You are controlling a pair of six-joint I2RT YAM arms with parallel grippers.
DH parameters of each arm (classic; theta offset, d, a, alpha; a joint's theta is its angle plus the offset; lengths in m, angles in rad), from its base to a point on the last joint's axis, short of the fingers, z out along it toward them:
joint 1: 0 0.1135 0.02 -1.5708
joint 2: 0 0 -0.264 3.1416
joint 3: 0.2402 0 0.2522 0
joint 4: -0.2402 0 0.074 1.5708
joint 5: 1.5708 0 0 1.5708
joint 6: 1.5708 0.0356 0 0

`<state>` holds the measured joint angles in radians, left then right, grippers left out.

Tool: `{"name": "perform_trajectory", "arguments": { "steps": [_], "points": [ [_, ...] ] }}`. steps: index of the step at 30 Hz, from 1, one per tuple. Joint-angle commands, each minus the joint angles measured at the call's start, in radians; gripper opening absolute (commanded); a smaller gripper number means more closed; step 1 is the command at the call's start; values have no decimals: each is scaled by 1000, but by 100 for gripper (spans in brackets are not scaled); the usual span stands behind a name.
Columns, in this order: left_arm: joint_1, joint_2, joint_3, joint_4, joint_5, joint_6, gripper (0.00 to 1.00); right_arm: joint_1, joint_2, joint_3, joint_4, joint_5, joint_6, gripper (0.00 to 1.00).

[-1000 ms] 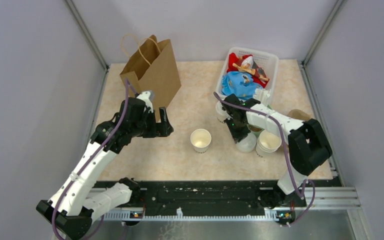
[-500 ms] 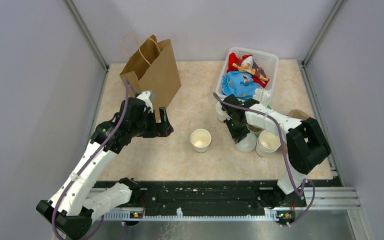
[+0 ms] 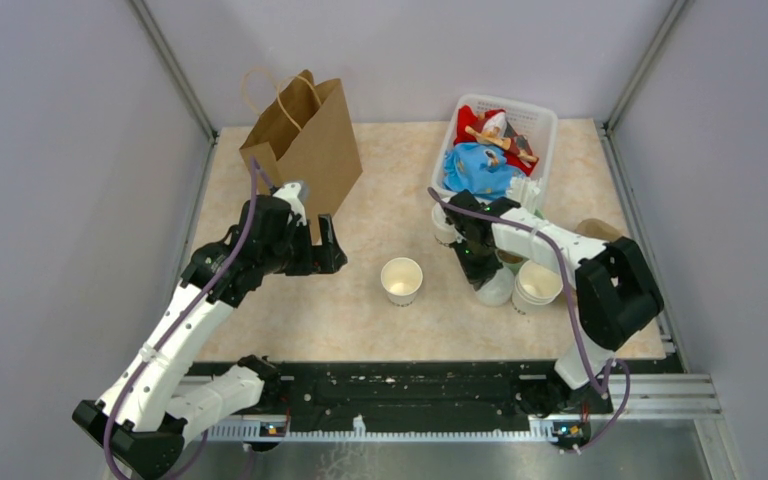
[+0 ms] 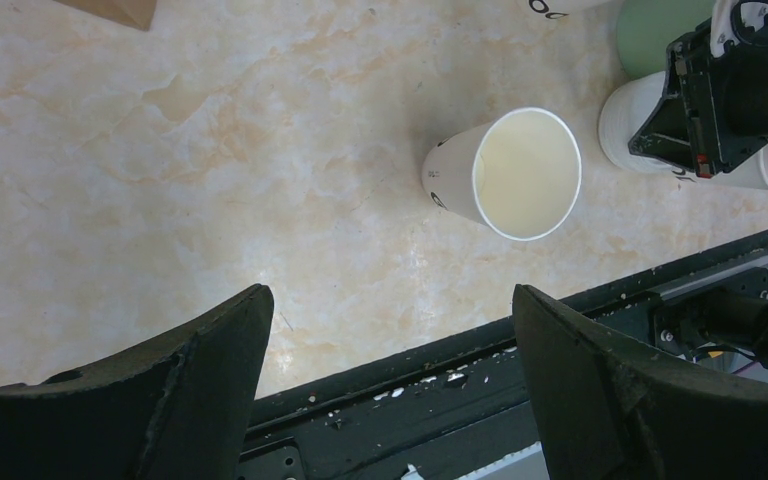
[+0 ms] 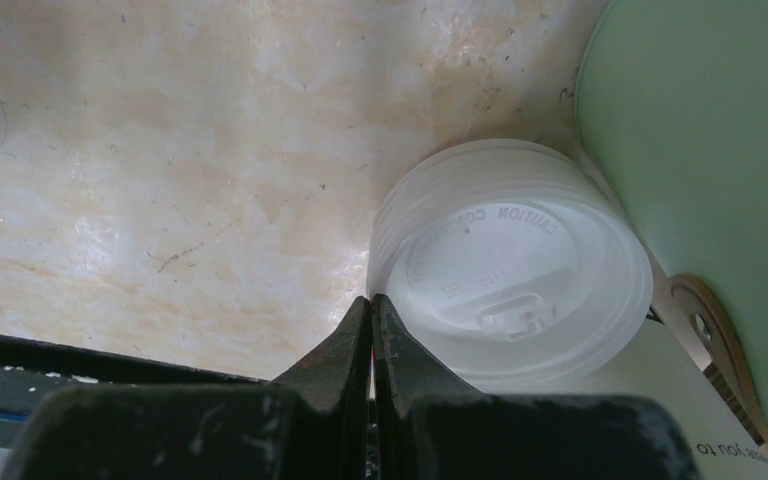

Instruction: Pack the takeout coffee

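Observation:
The takeout coffee (image 3: 401, 280) is a lidless white paper cup with black lettering, standing mid-table; in the left wrist view the cup (image 4: 510, 172) appears empty. My left gripper (image 3: 328, 245) hovers to its left, beside the brown paper bag (image 3: 305, 145), and the left gripper's (image 4: 390, 295) jaws are wide open and hold nothing. My right gripper (image 3: 480, 272) is down at a stack of white lids (image 3: 493, 286). In the right wrist view the right gripper (image 5: 372, 300) is shut, its tips pinching the left rim of the top lid (image 5: 520, 270).
A stack of nested white cups (image 3: 537, 283) stands right of the lids, and a green cylinder (image 5: 700, 130) behind them. Another lettered cup (image 3: 443, 225) sits near the white basket (image 3: 540, 120) of cloth toys. The black rail (image 4: 520, 390) runs along the near edge.
The right gripper's jaws have closed at the lid stack's rim. The left arm and the coffee cup have not moved.

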<state>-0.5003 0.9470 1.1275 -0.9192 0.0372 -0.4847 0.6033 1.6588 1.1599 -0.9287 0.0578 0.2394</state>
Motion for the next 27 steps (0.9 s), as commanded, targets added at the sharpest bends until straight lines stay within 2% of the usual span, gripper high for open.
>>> {"name": "perform_trajectory", "arguments": {
  "steps": [1,9,19,27],
  "points": [
    [2,0,-3,51,15,2,95,-8,-69,53,-58,-8,23,0],
    [3,-3,-11,59,30,-6,95,-9,-82,88,-88,-11,30,0],
    [2,-4,-8,55,42,-9,95,-24,-54,34,-18,-48,29,2],
    [2,1,-4,48,54,-3,95,-54,-43,10,28,-131,30,9]
  ]
}}
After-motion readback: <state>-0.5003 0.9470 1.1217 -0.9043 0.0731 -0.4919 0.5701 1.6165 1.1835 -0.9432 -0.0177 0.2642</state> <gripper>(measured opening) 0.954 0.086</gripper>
